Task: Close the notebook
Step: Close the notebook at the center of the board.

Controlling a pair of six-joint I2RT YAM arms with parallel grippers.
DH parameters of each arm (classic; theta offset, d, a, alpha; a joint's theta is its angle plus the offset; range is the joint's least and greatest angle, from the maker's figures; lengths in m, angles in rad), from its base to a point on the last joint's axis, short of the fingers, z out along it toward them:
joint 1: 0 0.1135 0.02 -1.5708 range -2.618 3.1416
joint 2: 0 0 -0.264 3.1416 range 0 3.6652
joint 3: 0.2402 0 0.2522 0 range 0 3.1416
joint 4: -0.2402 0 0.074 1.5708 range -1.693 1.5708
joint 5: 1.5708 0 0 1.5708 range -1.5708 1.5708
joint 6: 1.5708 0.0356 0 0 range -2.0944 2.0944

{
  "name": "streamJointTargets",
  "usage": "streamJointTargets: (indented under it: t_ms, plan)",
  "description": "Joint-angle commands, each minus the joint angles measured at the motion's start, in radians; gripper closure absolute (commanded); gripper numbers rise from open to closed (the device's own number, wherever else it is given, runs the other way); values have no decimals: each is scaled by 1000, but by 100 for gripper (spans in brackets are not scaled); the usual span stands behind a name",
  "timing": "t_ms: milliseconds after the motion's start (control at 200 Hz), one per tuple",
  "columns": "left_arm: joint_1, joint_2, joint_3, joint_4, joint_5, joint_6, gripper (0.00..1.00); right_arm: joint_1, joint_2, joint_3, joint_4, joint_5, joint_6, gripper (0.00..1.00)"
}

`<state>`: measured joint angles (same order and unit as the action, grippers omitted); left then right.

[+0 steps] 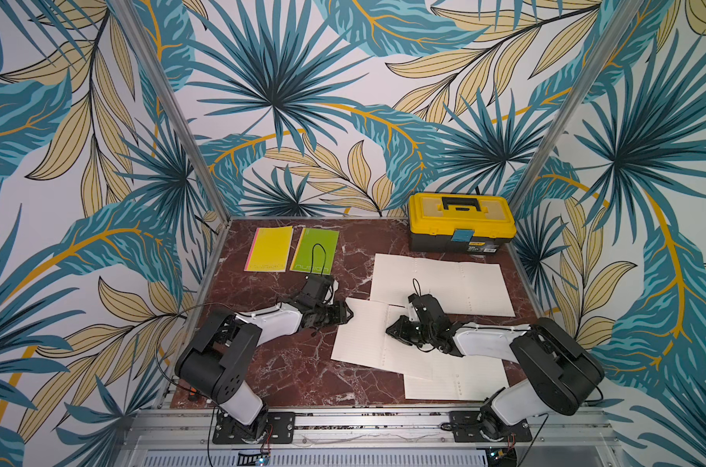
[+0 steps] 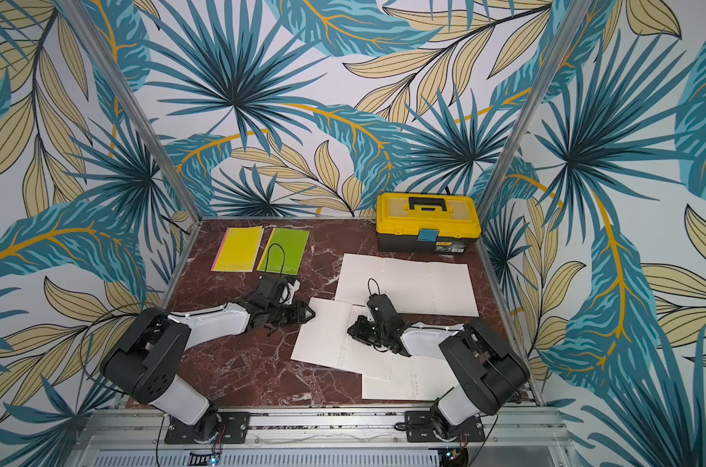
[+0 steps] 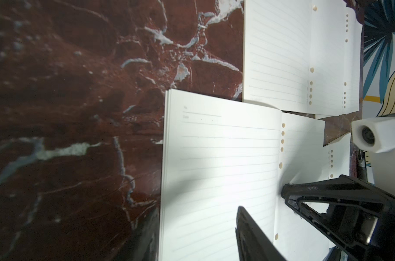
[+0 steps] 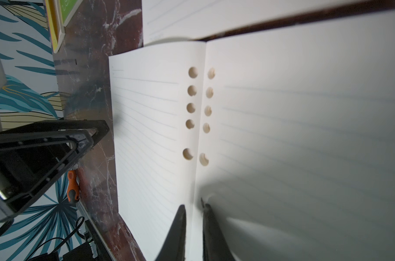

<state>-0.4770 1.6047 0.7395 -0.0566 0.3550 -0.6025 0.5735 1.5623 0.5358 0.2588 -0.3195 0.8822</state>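
The open notebook [image 1: 361,343] [image 2: 323,343] lies in the middle of the table, its lined white pages [image 3: 221,158] facing up. My right gripper [image 1: 389,328] [image 4: 194,205] is down at its punched spine [image 4: 197,113]. The two fingers stand almost together with a thin fold of page between them. The page beside them bulges up. My left gripper [image 1: 347,314] [image 3: 197,209] is open at the notebook's far left corner. One finger [image 3: 248,228] hangs over the left page, and the other is a dark blur beside the page edge.
Two more open notebooks lie at the back right [image 1: 440,283] and the front right [image 1: 456,380], both touching the middle one. Closed yellow [image 1: 268,248] and green [image 1: 315,250] notebooks lie at the back left. A yellow toolbox [image 1: 460,220] stands at the back right.
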Motion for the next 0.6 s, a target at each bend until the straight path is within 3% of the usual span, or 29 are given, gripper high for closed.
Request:
streamJointTargets:
  t_ms: [0, 220, 596]
  plan:
    - [-5, 8, -19, -20, -28, 5, 44, 19, 82, -22, -130, 19, -12, 83]
    - [-3, -52, -22, -126, -126, 49, 44, 68, 115, 4, -121, 13, -18, 83]
    - [40, -150, -92, -168, -177, 50, 44, 129, 205, 101, -150, 19, -24, 84]
